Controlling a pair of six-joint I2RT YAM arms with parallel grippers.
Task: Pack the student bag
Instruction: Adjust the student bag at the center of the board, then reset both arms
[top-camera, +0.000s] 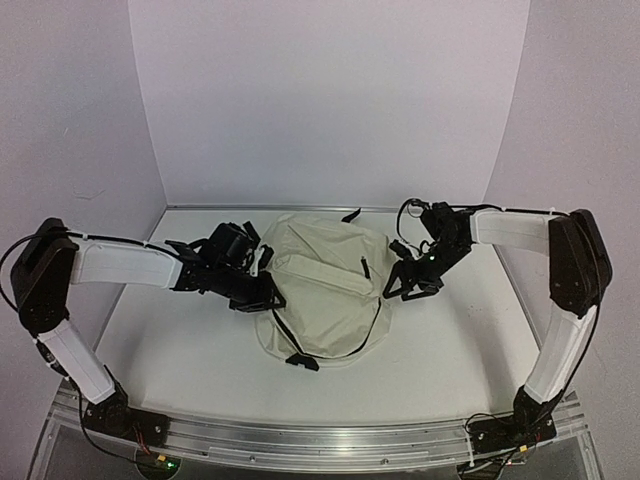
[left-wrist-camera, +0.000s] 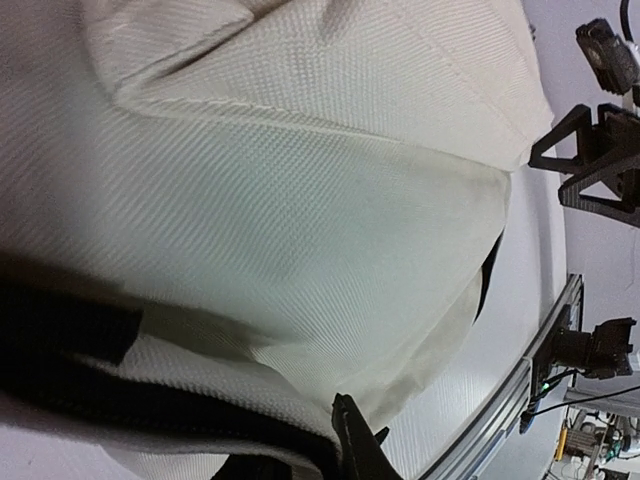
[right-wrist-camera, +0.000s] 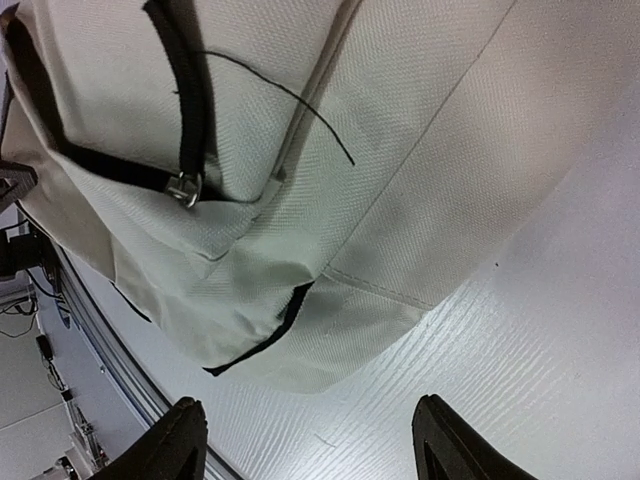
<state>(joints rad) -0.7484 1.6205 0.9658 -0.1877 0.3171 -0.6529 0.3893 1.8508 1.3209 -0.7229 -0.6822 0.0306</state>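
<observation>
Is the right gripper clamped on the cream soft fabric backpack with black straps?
No, the right gripper has its fingers apart over the white table, beside the backpack.

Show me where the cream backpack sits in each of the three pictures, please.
Top external: the backpack lies mid-table between the two arms.
Left wrist: the backpack fills most of the picture.
Right wrist: the backpack covers the upper left and centre.
Shared landmark: the white table beneath it.
</observation>
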